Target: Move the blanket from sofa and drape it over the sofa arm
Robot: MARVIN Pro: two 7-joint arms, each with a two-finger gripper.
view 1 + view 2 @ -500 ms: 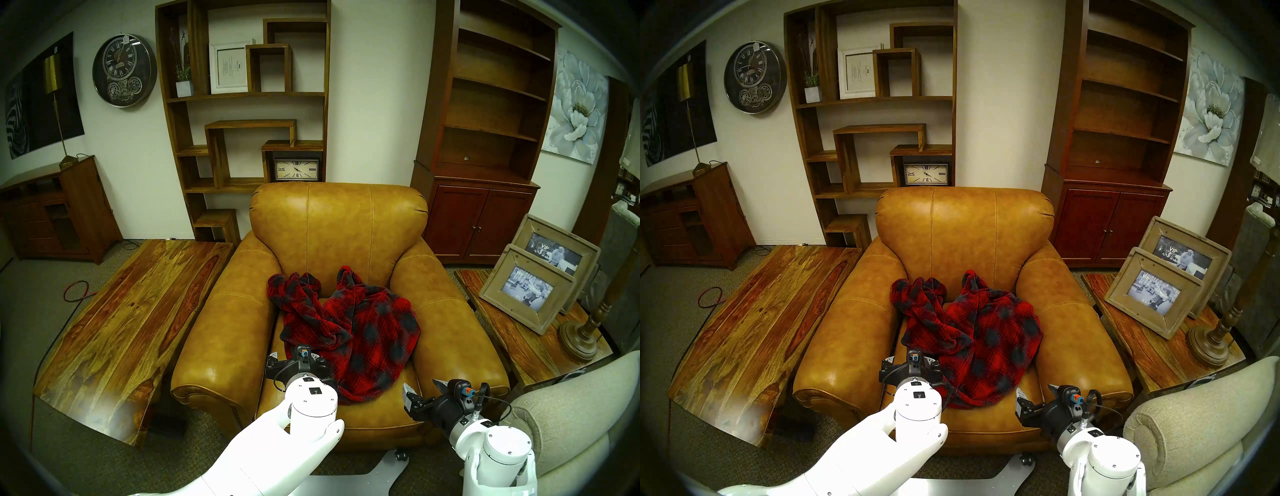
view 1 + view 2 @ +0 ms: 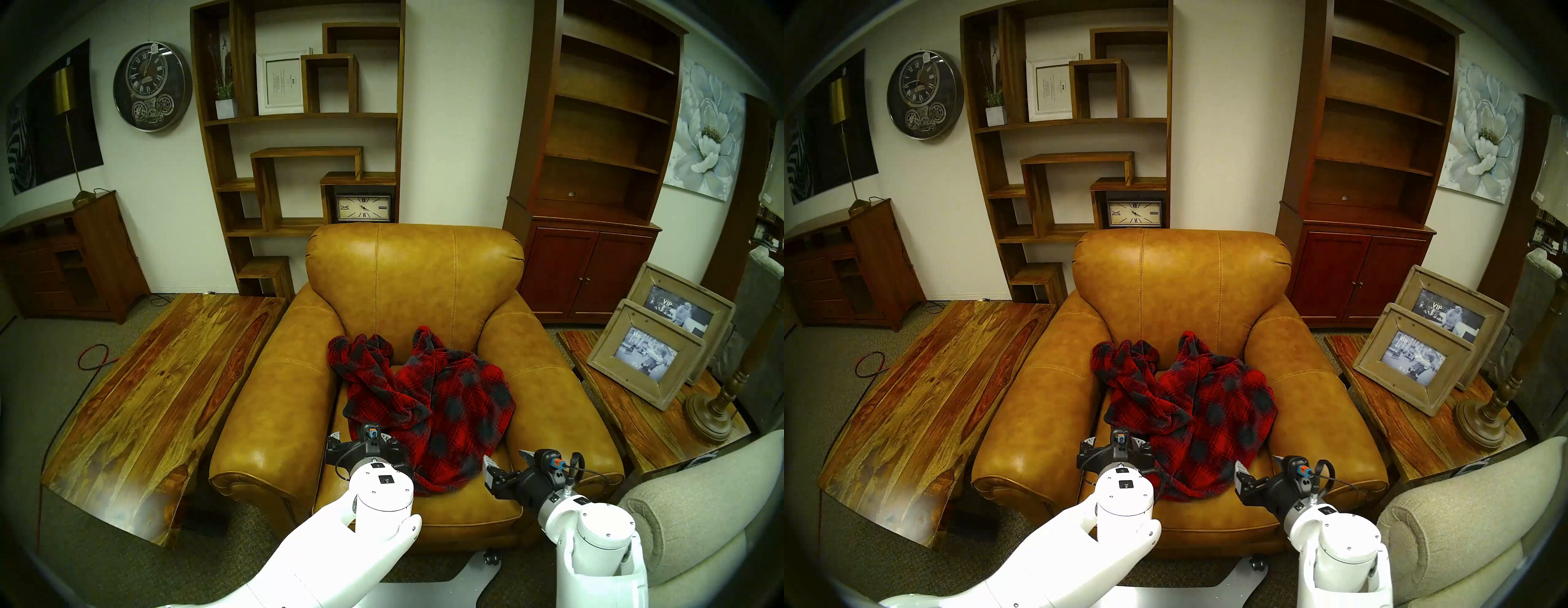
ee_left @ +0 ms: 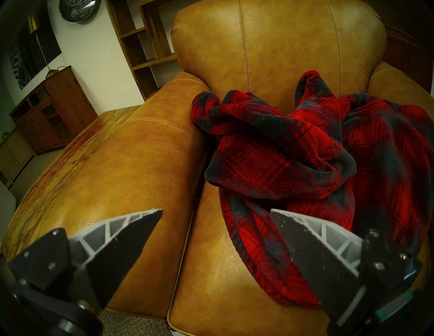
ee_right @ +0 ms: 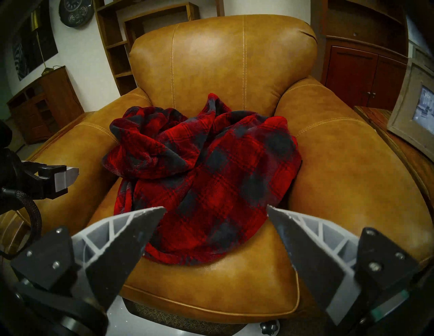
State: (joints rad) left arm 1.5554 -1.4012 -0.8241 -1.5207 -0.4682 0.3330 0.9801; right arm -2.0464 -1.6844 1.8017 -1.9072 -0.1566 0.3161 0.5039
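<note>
The red and dark plaid blanket lies crumpled on the seat of the tan leather sofa, its front edge hanging towards the cushion's front. It also shows in the wrist views. The sofa arm on the right is bare. My left gripper is open and empty over the seat's front left, just before the blanket's near edge. My right gripper is open and empty at the seat's front right, close to the blanket's lower right edge. Its jaws stand wide in the right wrist view.
A wooden coffee table stands left of the chair. A side table on the right holds two picture frames and a lamp base. A beige fabric sofa arm is at my right. Bookcases stand behind.
My right gripper has moved left and forward, closer to the blanket's front right edge. The left arm and the blanket have not moved.
</note>
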